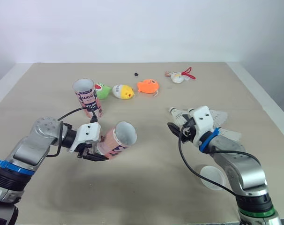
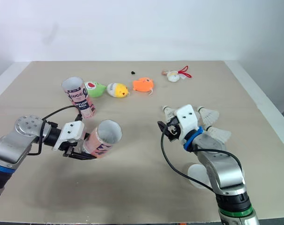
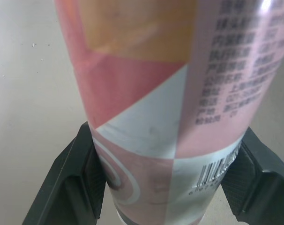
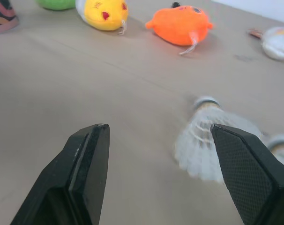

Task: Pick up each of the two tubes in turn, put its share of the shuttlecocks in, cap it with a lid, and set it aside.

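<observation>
Just in front of the standing tube, the left gripper clamps the tilted second tube, while far to its right the right gripper gapes wide beside the shuttlecocks.

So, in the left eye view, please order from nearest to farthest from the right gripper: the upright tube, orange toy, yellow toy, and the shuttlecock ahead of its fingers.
1. Shuttlecock, just beyond the right gripper.
2. Orange toy, farther back.
3. Yellow toy, left of the orange one.
4. Upright tube, far left.
</observation>
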Action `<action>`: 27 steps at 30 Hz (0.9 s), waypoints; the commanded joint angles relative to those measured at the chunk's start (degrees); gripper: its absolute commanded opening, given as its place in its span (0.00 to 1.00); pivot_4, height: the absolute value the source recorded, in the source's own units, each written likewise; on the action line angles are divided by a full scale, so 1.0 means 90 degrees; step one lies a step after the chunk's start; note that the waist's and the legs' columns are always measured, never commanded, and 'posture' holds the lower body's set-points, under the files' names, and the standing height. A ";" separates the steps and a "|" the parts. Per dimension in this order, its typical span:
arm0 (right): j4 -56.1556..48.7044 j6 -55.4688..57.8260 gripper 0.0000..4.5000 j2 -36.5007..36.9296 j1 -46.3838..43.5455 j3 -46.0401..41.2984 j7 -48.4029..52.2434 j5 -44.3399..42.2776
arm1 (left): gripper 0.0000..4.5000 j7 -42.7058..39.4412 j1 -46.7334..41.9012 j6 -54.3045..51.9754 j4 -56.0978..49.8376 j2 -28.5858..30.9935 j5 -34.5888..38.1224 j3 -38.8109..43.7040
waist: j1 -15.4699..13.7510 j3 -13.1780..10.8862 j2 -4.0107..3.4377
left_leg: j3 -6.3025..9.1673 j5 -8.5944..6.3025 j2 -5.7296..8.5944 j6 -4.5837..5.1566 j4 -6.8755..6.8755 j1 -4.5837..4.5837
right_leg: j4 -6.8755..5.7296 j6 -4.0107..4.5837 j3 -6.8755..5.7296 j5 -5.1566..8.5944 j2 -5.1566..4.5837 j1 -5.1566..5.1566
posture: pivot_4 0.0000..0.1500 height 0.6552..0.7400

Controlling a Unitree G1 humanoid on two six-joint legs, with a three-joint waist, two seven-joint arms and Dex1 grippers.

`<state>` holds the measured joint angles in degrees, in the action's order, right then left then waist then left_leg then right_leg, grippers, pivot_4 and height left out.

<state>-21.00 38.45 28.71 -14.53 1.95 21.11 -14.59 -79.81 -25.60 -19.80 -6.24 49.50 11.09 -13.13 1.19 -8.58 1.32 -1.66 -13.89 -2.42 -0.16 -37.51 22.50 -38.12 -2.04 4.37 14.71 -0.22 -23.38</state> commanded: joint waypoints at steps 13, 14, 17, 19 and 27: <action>0.2252 -0.1402 0.77 -0.0468 -0.1121 0.0329 0.0177 0.0846 | 0.62 -0.0038 0.0279 -0.0185 0.0036 -0.0034 -0.0144 -0.0362 | 0.0019 -0.0002 -0.0003 | -0.0003 0.0000 0.0031 0.0001 -0.0005 0.0001 | 0.0001 -0.0024 0.0014 -0.0009 -0.0027 0.0002 | 1.00 1.00; 0.2389 -0.1525 0.71 -0.0510 -0.1202 0.0356 0.0208 0.0888 | 0.62 -0.0050 0.0284 -0.0180 0.0051 -0.0016 -0.0160 -0.0366 | 0.0020 -0.0002 -0.0002 | -0.0004 0.0000 0.0030 0.0001 -0.0005 -0.0001 | 0.0000 -0.0024 0.0014 -0.0009 -0.0026 0.0003 | 1.00 1.00; 0.2697 -0.1830 0.41 -0.0596 -0.1339 0.0374 0.0317 0.0977 | 0.62 -0.0059 0.0307 -0.0134 0.0055 0.0025 -0.0191 -0.0359 | 0.0019 -0.0002 -0.0002 | -0.0001 0.0000 0.0029 0.0001 -0.0004 0.0000 | 0.0000 -0.0022 0.0012 -0.0008 -0.0025 0.0003 | 1.00 1.00; 0.2827 -0.1992 0.19 -0.0623 -0.1380 0.0366 0.0367 0.1020 | 0.62 -0.0060 0.0342 -0.0124 0.0029 0.0051 -0.0173 -0.0335 | 0.0020 -0.0002 -0.0003 | -0.0001 0.0000 0.0029 0.0001 -0.0003 0.0000 | 0.0000 -0.0020 0.0013 -0.0008 -0.0024 0.0003 | 1.00 1.00; 0.2882 -0.2067 0.01 -0.0848 -0.1455 0.0264 0.0344 0.0985 | 0.62 -0.0082 0.0447 -0.0156 -0.0144 0.0141 -0.0091 -0.0278 | 0.0047 -0.0002 -0.0003 | -0.0001 0.0000 0.0024 0.0002 0.0002 0.0000 | 0.0000 -0.0015 0.0013 -0.0006 -0.0020 0.0000 | 1.00 1.00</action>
<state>6.60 20.17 21.51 -26.21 5.73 24.48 -4.97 -79.21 -23.79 -20.14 -7.90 50.43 11.23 -12.29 1.62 -8.60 1.29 -1.67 -13.90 -2.21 -0.15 -37.47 22.50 -38.12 -2.17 4.49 14.66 -0.39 -23.39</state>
